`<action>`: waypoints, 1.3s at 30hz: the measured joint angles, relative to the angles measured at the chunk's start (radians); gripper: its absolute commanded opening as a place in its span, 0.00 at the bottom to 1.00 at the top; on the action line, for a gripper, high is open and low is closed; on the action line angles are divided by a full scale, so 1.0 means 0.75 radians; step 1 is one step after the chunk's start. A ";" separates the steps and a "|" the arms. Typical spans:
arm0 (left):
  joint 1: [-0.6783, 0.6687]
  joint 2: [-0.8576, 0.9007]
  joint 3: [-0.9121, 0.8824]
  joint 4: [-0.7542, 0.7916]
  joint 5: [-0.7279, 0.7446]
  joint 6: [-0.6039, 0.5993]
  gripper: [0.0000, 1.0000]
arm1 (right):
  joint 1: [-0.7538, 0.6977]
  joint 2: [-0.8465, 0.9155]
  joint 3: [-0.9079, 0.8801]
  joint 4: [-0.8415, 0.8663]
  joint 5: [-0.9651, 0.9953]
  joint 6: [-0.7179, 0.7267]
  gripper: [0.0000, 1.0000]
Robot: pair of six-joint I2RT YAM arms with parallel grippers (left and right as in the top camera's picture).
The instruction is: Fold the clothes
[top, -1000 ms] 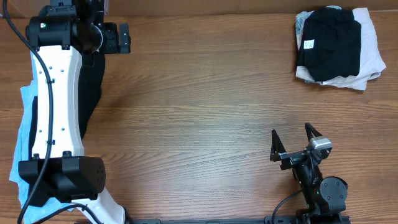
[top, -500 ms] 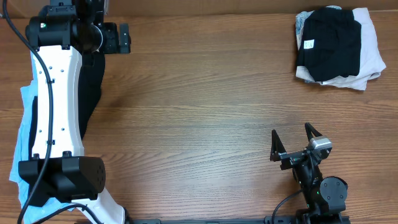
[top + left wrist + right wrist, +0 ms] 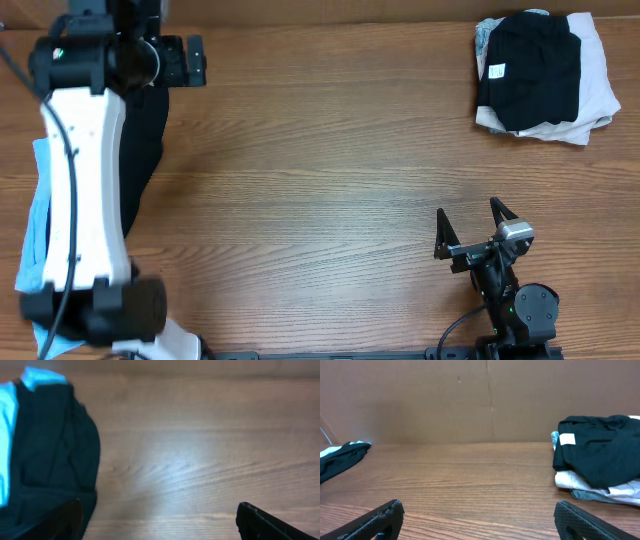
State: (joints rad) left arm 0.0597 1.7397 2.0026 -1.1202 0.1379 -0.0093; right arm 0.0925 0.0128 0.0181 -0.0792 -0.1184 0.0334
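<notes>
The clothes lie in two places. A black garment (image 3: 150, 135) and a light blue one (image 3: 35, 215) lie loose at the table's left edge, partly hidden under my left arm. In the left wrist view the black cloth (image 3: 50, 450) fills the left side with light blue fabric (image 3: 6, 425) beyond it. My left gripper (image 3: 190, 60) hangs open above the black garment's far end; in its wrist view the gripper (image 3: 160, 522) has bare wood between its fingers. My right gripper (image 3: 470, 228) stands open and empty near the front right, also seen as the gripper (image 3: 480, 520).
A folded pile (image 3: 545, 75) sits at the back right: a black piece with a small white label (image 3: 495, 71) on top of pale garments. In the right wrist view this pile (image 3: 600, 450) is at the right, before a brown wall (image 3: 470, 400).
My left arm has risen slightly, carrying its open gripper a little upward. The right arm and the clothes have not moved.
</notes>
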 measured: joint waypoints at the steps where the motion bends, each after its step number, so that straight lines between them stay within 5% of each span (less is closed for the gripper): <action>1: 0.000 -0.060 -0.056 0.055 0.000 0.000 1.00 | 0.000 0.000 0.000 0.000 0.000 0.001 1.00; 11: 0.000 -0.794 -1.167 1.206 0.050 -0.005 1.00 | 0.000 0.000 0.000 0.000 0.000 0.001 1.00; 17: 0.000 -1.110 -1.762 1.568 0.061 -0.014 1.00 | 0.000 0.000 0.000 -0.001 0.000 0.001 1.00; 26: 0.000 -1.709 -2.325 1.762 0.050 -0.015 1.00 | 0.000 0.000 0.001 0.000 0.001 0.001 1.00; 39: 0.000 -2.115 -2.561 1.785 0.021 -0.020 1.00 | 0.000 0.000 0.000 0.001 0.000 0.001 1.00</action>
State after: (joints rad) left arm 0.0597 0.1532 0.0818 0.2184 0.1535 -0.0246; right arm 0.0925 0.0128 0.0181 -0.0784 -0.1184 0.0338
